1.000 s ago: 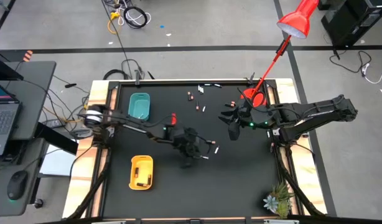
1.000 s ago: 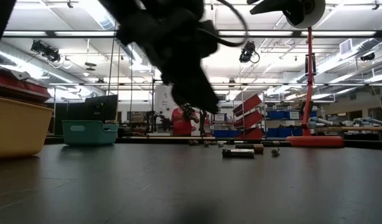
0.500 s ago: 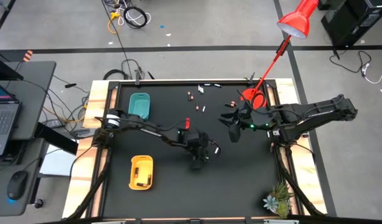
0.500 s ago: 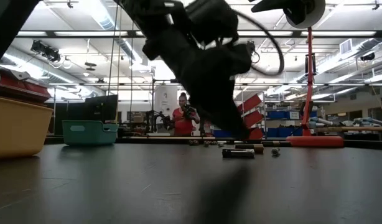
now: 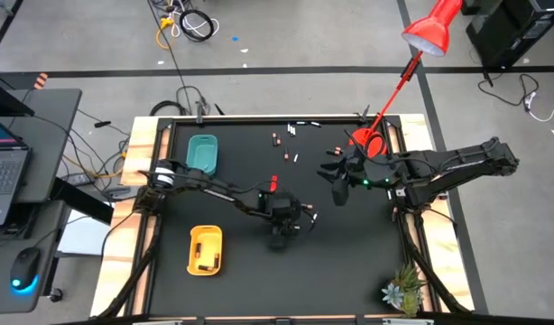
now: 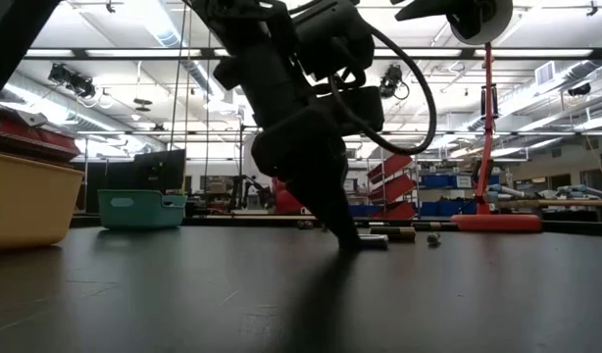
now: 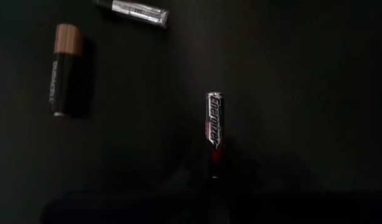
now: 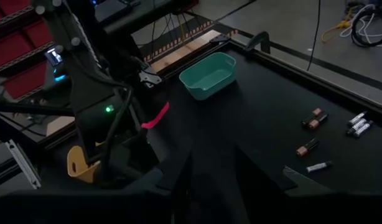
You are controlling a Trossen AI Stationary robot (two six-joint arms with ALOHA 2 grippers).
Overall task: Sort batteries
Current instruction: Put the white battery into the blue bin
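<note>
Small batteries lie scattered on the black mat (image 5: pixel 349 244): one group at the far middle (image 5: pixel 279 138), one pair near the lamp (image 5: pixel 334 151). My left gripper (image 5: pixel 292 226) is down at mid-table, shut on a silver-and-black battery (image 7: pixel 214 121) that lies on the mat. A copper-topped battery (image 7: pixel 60 68) and a silver one (image 7: pixel 138 11) lie just beyond it. My right gripper (image 5: pixel 336 187) hangs open above the mat right of centre, touching nothing. My left gripper has the silver-and-black battery by its near end (image 7: pixel 214 163), which runs in between the two dark fingers. The fingers come from above, slanting down, their tips (image 6: pixel 350 242) on the mat. The battery lies flat, its free end (image 6: pixel 377 241) pointing away from the fingers.
A teal tray (image 5: pixel 202 153) stands at the far left and a yellow tray (image 5: pixel 206 249) at the near left. A red lamp base (image 5: pixel 371 141) sits at the far right and a small plant (image 5: pixel 403 291) at the near right corner.
My left gripper has come down until its fingertips rest on the mat at the battery's end, and it has shut there. The battery still lies on the mat.
</note>
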